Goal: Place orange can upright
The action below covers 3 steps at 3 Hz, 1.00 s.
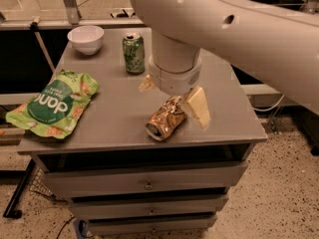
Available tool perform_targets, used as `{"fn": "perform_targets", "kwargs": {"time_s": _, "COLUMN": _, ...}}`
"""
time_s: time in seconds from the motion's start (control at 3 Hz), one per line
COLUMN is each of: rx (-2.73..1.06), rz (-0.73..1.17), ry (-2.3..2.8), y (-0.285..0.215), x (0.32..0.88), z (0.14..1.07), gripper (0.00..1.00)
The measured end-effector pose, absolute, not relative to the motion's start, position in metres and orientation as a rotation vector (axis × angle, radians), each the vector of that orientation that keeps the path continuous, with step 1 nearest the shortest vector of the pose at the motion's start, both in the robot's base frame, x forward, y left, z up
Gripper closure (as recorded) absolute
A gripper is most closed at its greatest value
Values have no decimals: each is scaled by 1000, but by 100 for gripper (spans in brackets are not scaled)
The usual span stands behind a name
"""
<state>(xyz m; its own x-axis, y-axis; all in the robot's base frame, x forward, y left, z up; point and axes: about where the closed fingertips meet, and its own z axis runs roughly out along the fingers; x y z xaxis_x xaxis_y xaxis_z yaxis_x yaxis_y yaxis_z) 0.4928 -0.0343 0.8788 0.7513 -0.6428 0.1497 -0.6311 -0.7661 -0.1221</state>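
Note:
The orange can (pixel 165 118) lies on its side near the front of the grey cabinet top (pixel 114 118), its silver end facing the front left. My gripper (pixel 172 97) hangs from the big white arm right over the can's far end. Its two pale fingers are spread, one (pixel 198 106) just right of the can and one (pixel 146 83) to the left behind it. The jaws stand open around the can's rear part and hold nothing.
A green can (pixel 133 53) stands upright at the back, just left of the arm. A white bowl (pixel 85 38) sits at the back left. A green snack bag (pixel 55 103) lies at the left edge. Drawers sit below the top.

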Motion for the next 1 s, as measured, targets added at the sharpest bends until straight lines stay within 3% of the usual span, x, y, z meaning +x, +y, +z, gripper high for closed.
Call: {"fn": "perform_targets", "kwargs": {"time_s": 1.0, "rx": -2955, "rz": -317, "ry": 1077, "y": -21, "x": 489, "z": 845, "gripper": 0}}
